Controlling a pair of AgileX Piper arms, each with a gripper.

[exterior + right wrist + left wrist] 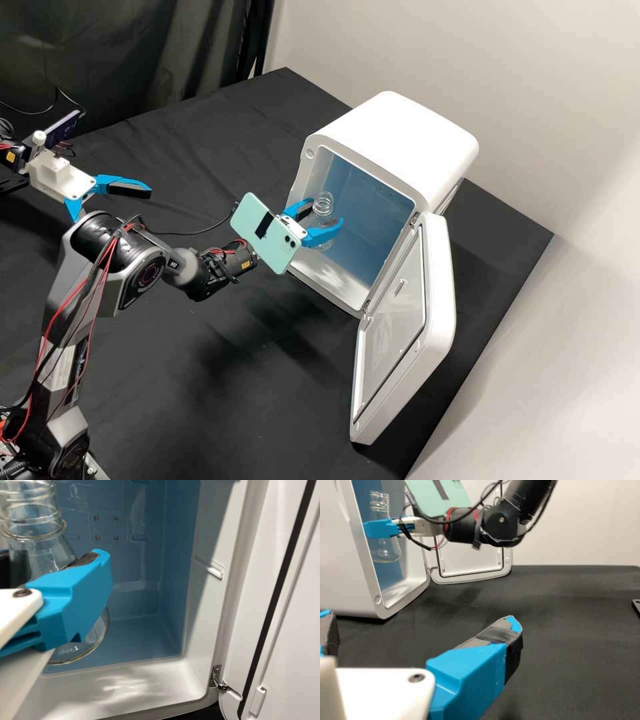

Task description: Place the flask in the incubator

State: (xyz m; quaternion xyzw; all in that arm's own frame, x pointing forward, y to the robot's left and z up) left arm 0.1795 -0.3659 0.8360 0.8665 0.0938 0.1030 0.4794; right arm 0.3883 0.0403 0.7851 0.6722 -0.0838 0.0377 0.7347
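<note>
Incubator: The incubator (400, 133) is set against the far right edge of the bench (233, 373), its blue chamber facing the arms.
Door: The door (407, 313) is swung fully open toward the near right, so the mouth is left unobstructed.
Flask: The flask (323, 202) is held upright just inside the chamber mouth, toward the side away from the hinge. Its base appears to hang slightly above the chamber floor, though contact cannot be confirmed.
Right gripper: The right gripper (320, 223) is pinched on the flask at the shoulder below the threaded neck, one blue finger on each side.
Left gripper: The left gripper (100, 197) is parked above the bench's left edge, well apart from the incubator, with its fingers spread and nothing between them.
Step in hand: The flask is judged to be in the lowering and set-down stage.
Good practice: The flask should be kept vertical and lowered straight until the base is borne flat by the floor. It is best carried a little deeper first, so the door can later be shut without touching it.
Release: The fingers should be parted only once the weight is taken by the floor, then drawn back level along the line of entry.
Risk: Smooth glass may slip or tip if it is released early, and the fingers may catch the white frame on withdrawal.
</note>
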